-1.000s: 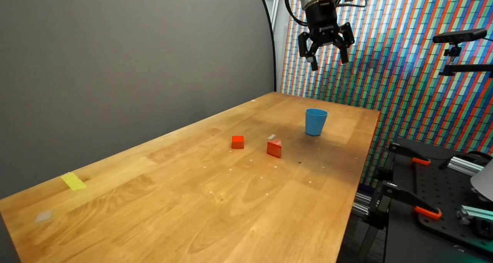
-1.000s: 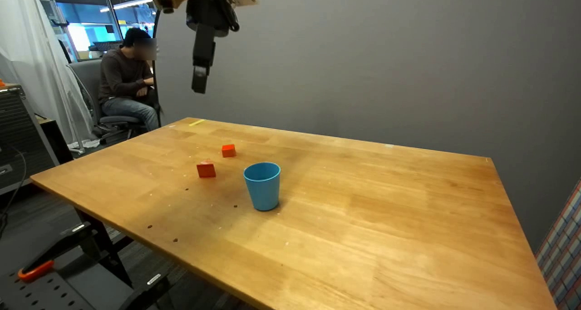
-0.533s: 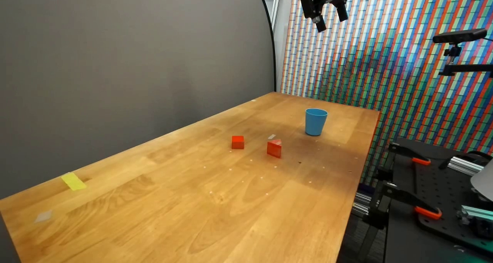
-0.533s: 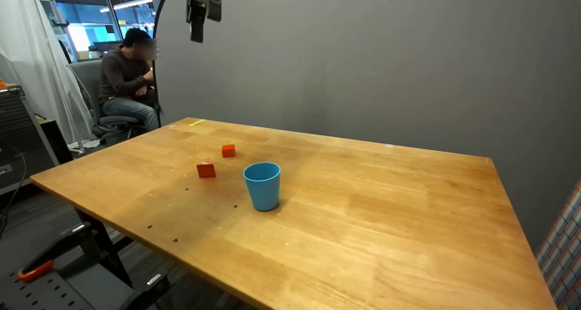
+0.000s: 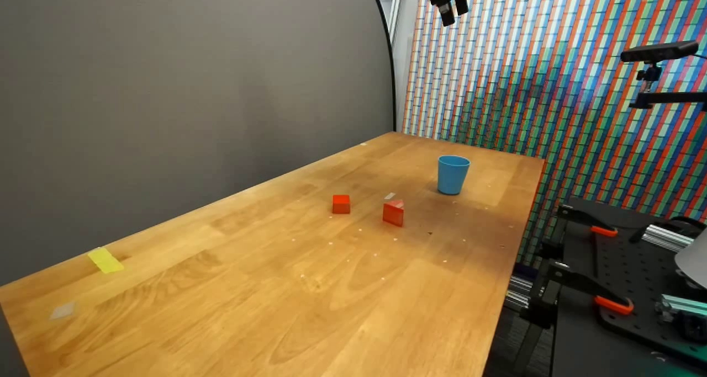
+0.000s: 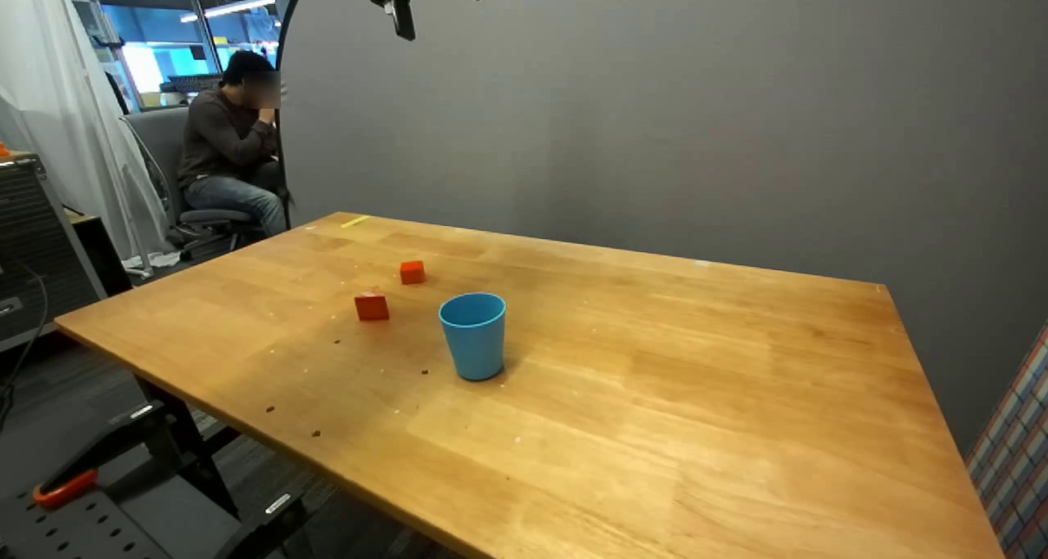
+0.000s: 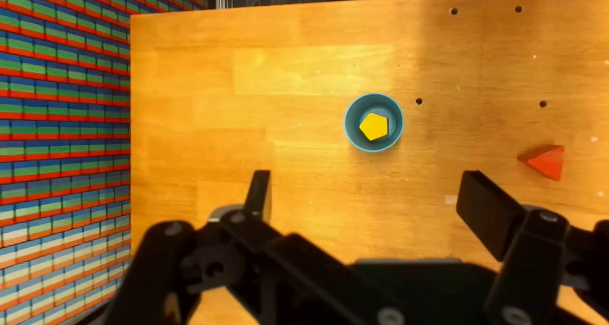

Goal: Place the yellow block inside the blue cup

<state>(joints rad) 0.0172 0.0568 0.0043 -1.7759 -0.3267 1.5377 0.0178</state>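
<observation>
Yellow block (image 7: 375,126): inside the cup (image 6: 475,350), which stands upright on the table (image 6: 696,379). Gripper (image 7: 366,192): hangs high above, fingers spread and released. Red wedge (image 7: 548,161): lies near three o'clock of the cup, wrist view.

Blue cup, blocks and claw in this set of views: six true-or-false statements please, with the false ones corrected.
1. The claw is open. True.
2. The yellow block is inside the blue cup. True.
3. The blue cup lies on its side. False: it stands upright on the table.
4. The claw is touching the blue cup. False: it hangs above the table, apart from the blue cup.
5. The triangular red block and the boxy red block are outside the blue cup. True.
6. The triangular red block touches the blue cup. False: the two stand apart.
</observation>
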